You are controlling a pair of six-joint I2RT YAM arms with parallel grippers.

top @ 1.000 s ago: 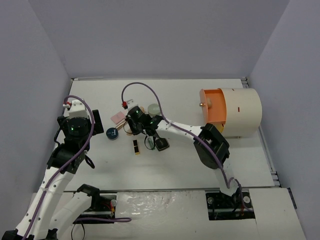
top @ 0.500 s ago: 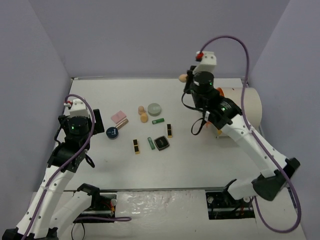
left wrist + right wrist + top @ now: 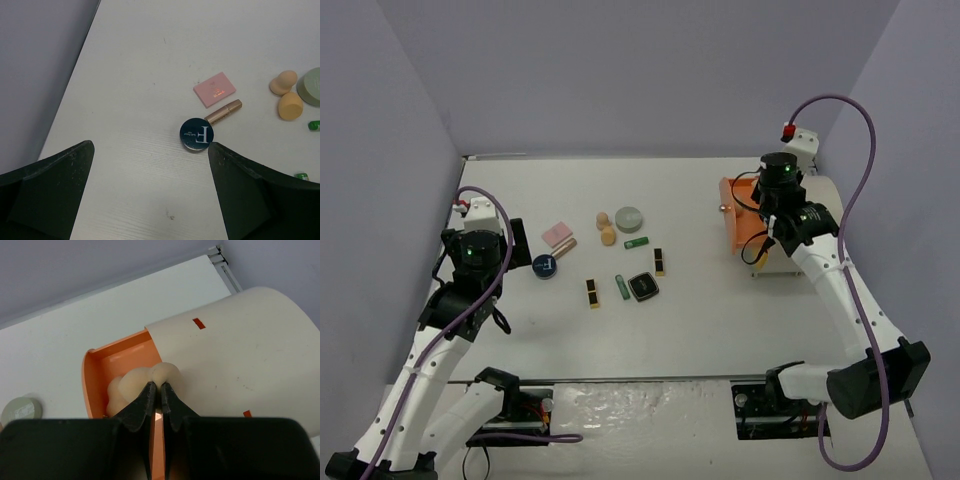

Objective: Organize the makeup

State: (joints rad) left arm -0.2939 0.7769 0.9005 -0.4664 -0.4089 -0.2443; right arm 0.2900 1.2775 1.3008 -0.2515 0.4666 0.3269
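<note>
Overhead camera over table (image 3: 720, 320), left wrist facing blue compact (image 3: 196, 134) — overhead shares it, right wrist seemingly close above drawer (image 3: 95, 372).

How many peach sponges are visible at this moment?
At least 4: two sponges on the table beside the pale green compact, one pinched in the right gripper over the orange drawer, at least one lying in it. More may be hidden in that drawer.

The white matte table (image 3: 700, 320) carries a loose cluster left of centre: a flat pink rectangular palette (image 3: 557, 233) just beside a rose-gold tube (image 3: 564, 247), a round dark-blue compact (image 3: 545, 266), two peach egg-shaped sponges (image 3: 602, 219), a round pale-green compact (image 3: 629, 217), two small green tubes (image 3: 636, 241), two black-and-gold lipsticks (image 3: 659, 261) and a square black compact (image 3: 642, 287). Well apart at the right, a large cream drum (image 3: 240, 350) lies on its side
</note>
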